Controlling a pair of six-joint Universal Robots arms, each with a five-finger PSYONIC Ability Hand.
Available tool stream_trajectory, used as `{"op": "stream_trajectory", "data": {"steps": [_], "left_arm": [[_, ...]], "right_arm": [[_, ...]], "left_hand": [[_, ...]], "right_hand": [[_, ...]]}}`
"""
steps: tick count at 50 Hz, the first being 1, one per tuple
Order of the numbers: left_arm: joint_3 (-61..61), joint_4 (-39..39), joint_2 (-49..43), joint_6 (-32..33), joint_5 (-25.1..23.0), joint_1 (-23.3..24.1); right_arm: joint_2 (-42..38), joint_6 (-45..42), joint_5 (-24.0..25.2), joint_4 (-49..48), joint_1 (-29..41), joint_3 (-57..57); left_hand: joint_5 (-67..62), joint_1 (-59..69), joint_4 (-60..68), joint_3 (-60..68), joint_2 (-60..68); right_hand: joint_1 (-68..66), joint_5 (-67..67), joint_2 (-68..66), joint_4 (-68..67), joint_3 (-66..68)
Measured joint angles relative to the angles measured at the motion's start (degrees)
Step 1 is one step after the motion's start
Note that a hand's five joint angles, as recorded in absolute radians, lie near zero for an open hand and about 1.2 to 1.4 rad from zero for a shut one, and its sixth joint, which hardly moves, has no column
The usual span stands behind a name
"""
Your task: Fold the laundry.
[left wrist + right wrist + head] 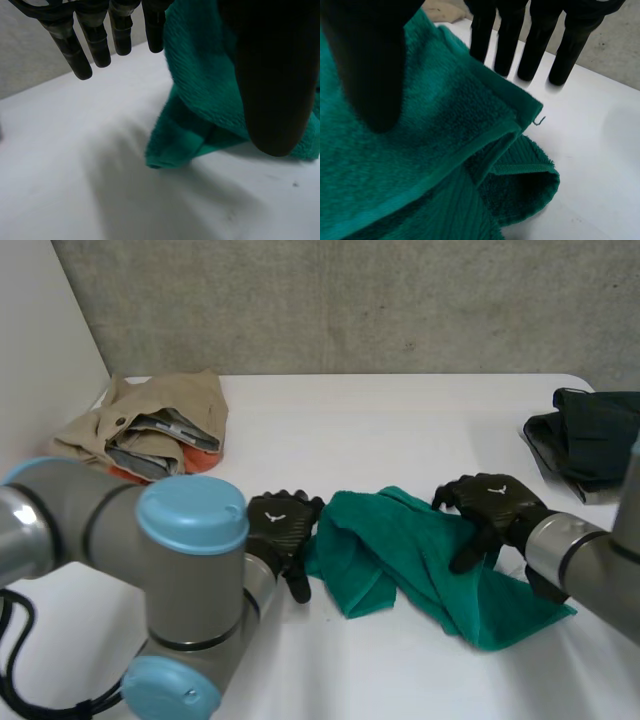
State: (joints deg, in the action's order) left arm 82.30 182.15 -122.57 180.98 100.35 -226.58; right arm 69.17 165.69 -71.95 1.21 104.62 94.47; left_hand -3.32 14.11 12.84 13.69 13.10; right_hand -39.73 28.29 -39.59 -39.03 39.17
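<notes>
One green towel (420,560) lies crumpled on the near middle of the white counter (380,430), bunched into a ridge that runs from left to right, with its right end spread flat toward the near right. The left hand (280,525) is at the towel's left edge. In the left wrist view the cloth rises from the counter into that hand between the thumb (275,75) and the nearest of the fingers (154,30), which pinch it. The other fingers are straight, slightly spread and clear of the cloth, and a folded corner below them touches the counter. The right hand (492,505) sits on the ridge right of the towel's middle, its fingers arched over the far side and its thumb on the near side. In the right wrist view the thumb (365,65) is over the broad face of the towel, away from the doubled hem, and the straight fingers (540,45) stand just beyond that hem, but the cloth is not yet pinched between them. A loose thread (538,120) sticks out at the hem's corner. The left arm (150,540) fills the near left and the right arm (580,555) comes in from the near right. A khaki pile (165,415) with a bit of orange cloth sits at the far left, well apart from the towel. A dark garment (590,435) lies at the far right edge of the counter.
</notes>
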Motion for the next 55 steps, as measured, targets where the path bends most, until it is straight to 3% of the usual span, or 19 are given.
{"op": "stream_trajectory", "data": {"steps": [2,4,9,13,15,19,26,30,38,42,47,55], "left_arm": [[-1.8,0.1,-2.1,-0.1,-0.3,0.3],[-3.6,0.2,-4.0,-0.2,-0.7,0.5],[-8.1,0.2,-8.3,-1.7,-2.5,0.9],[-11.2,0.2,-10.6,-4.0,-3.9,0.9],[-12.7,0.2,-11.6,-5.0,-4.3,0.9],[-15.7,0.7,-12.4,-6.0,-4.4,0.6],[-22.8,3.2,-8.2,-5.7,-1.3,-2.3],[-27.4,6.8,-1.1,-5.3,2.1,-6.2],[-25.8,12.9,10.3,-5.1,3.3,-8.3],[-19.6,13.6,14.1,-4.9,3.1,-7.6],[-4.6,13.9,18.4,-4.7,2.7,-6.0],[14.8,13.9,17.6,-3.9,2.5,-3.6]], "right_arm": [[-1.1,-0.2,-1.6,-1.6,0.6,-0.3],[-1.8,-0.5,-2.6,-2.8,0.9,-0.4],[-2.1,-2.7,-4.0,-5.5,1.1,-0.7],[-0.9,-6.0,-4.1,-6.6,1.2,-1.1],[-0.1,-7.8,-4.1,-6.9,1.3,-1.6],[1.2,-9.7,-4.0,-8.3,1.6,-3.9],[2.4,-9.9,-4.4,-14.9,1.7,-11.8],[2.8,-9.3,-5.0,-24.3,1.9,-17.7],[5.8,-6.0,-6.5,-36.1,3.3,-19.9],[8.0,-5.0,-6.6,-33.1,3.7,-18.8],[9.6,-4.9,-4.8,-21.3,3.9,-15.8],[5.2,-7.5,-1.5,-6.3,3.9,-7.9]], "left_hand": [[0.0,0.0,0.0,0.0,0.0],[0.0,0.0,0.0,0.0,0.0],[-1.3,1.0,1.6,1.1,1.7],[-22.6,25.1,23.2,22.0,24.0],[-42.0,44.4,42.9,41.8,43.3],[-53.3,51.0,55.3,54.0,55.0],[-53.3,51.0,55.7,54.4,55.3],[-53.3,51.0,55.7,54.4,55.4],[-53.3,51.0,55.7,54.4,55.4],[-53.3,51.0,55.7,54.4,55.4],[-53.8,51.0,55.8,54.5,55.4],[-53.8,51.0,55.8,54.7,55.5]], "right_hand": [[-16.1,15.9,-16.7,-15.2,15.2],[-23.7,25.1,-25.4,-24.9,24.9],[-24.0,27.5,-27.9,-29.4,28.8],[-24.0,27.5,-27.9,-29.5,28.8],[-24.0,27.5,-27.9,-29.5,28.8],[-24.0,27.5,-27.9,-29.5,29.0],[-24.0,27.5,-27.9,-29.7,29.1],[-24.0,27.5,-27.9,-29.7,29.1],[-24.0,27.5,-27.9,-29.7,29.1],[-24.0,27.8,-27.9,-29.7,29.1],[-24.0,28.2,-27.9,-29.7,29.1],[-24.0,28.2,-27.9,-29.7,29.2]]}}
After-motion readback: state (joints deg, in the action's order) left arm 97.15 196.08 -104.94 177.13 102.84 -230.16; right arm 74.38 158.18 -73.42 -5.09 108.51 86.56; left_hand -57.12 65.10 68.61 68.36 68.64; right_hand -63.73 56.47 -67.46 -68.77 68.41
